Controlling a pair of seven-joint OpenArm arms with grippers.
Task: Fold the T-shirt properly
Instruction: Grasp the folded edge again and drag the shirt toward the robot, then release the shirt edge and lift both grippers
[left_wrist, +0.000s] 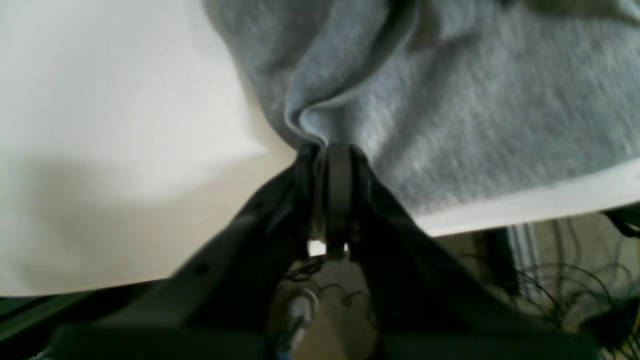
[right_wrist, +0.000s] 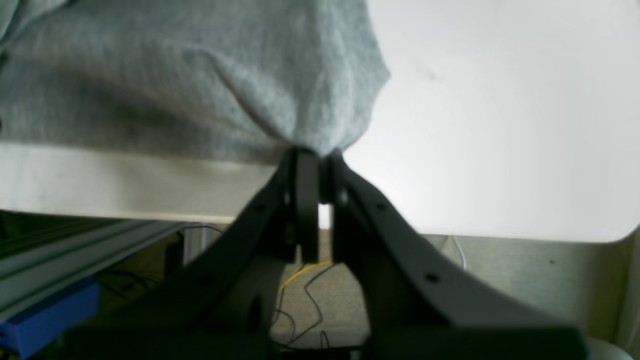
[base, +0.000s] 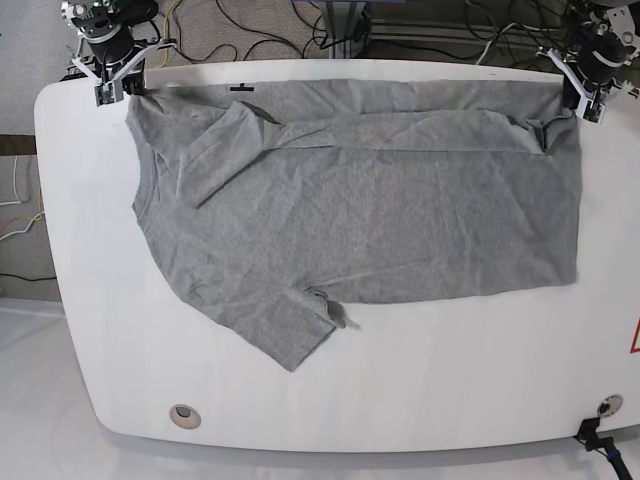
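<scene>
The heather-grey T-shirt (base: 380, 210) lies spread on the white table (base: 450, 380), collar side toward the left, one sleeve pointing at the front edge. A strip along its far edge is folded over, with a small black label (base: 241, 88) beside it. My left gripper (base: 578, 105) is at the far right corner, shut on a bunched corner of the T-shirt (left_wrist: 475, 110); in the left wrist view the left gripper (left_wrist: 327, 147) pinches the cloth. At the far left corner my right gripper (base: 125, 88) is also shut on the T-shirt (right_wrist: 175, 90), the right gripper (right_wrist: 312, 150) holding a gathered tip.
Both held corners sit close to the table's far edge (left_wrist: 525, 205). Cables (base: 250, 35) and an aluminium rail (right_wrist: 75, 250) lie beyond that edge, with a blue box (right_wrist: 45, 315) below. Round fittings (base: 183, 415) mark the front corners. Bare table runs along the front.
</scene>
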